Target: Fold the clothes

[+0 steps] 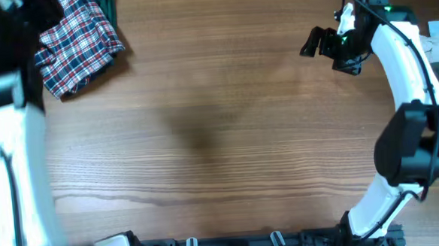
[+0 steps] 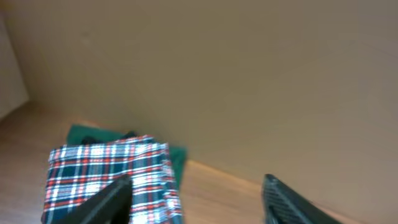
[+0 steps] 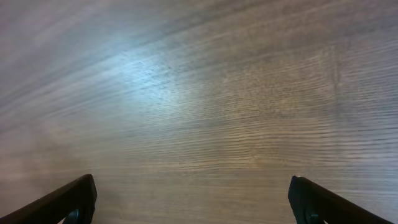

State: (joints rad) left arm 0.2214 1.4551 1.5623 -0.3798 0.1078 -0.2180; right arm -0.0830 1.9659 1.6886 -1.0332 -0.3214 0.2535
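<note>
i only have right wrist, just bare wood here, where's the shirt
Observer: The shirt lies bundled at the far left corner of the table, well away from the right gripper.
Operator: left gripper holding it
Observer: No, the left gripper is open high above the table, with nothing between its jaws.
Operator: anything under the shirt
Observer: A green cloth shows beneath its far edge.
</note>
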